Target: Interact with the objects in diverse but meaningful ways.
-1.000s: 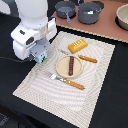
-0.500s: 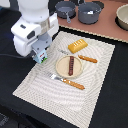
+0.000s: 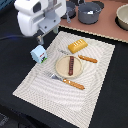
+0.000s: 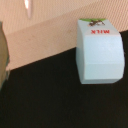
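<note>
Arm is hovering over the milk carton (image 3: 39, 53) (image 4: 100, 51), carton sitting just below, straddling the placemat's (image 3: 35, 80) left edge; jaws' state: wide open.

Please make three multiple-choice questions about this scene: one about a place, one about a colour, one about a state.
1. Where does the sausage lie?
A. on the round plate
B. in the saucepan
C. on the carton

2. What colour is the word MILK on the carton?
A. green
B. red
C. black

3. How does the carton stand in the exterior view?
A. flat on its side
B. upside down inside the pan
C. upright at the edge of the striped mat

Answers: 1 A, it lies across the plate; 2 B, the wrist view shows red letters; 3 C, its peaked top points up.
</note>
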You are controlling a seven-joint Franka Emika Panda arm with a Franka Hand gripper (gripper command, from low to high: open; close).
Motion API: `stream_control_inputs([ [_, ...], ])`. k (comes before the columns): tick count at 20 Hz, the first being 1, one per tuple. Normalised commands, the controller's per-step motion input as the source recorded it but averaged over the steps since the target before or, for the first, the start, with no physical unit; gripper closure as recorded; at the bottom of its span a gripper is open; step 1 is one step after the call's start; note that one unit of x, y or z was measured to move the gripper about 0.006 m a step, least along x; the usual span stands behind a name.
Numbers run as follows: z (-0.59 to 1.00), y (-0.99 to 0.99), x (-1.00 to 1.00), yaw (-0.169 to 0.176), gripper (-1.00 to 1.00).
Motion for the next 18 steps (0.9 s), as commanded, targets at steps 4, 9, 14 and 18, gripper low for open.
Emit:
stream_control_inputs([
  [4, 0.19, 0.05, 0.79, -0.082, -1.00],
  [9, 0.14, -0.01, 0.77, -0.106, -1.00],
  [14, 0.08, -0.04, 0.75, -0.114, -1.00],
  [18, 0.09, -0.03, 0.80, -0.112, -1.00],
])
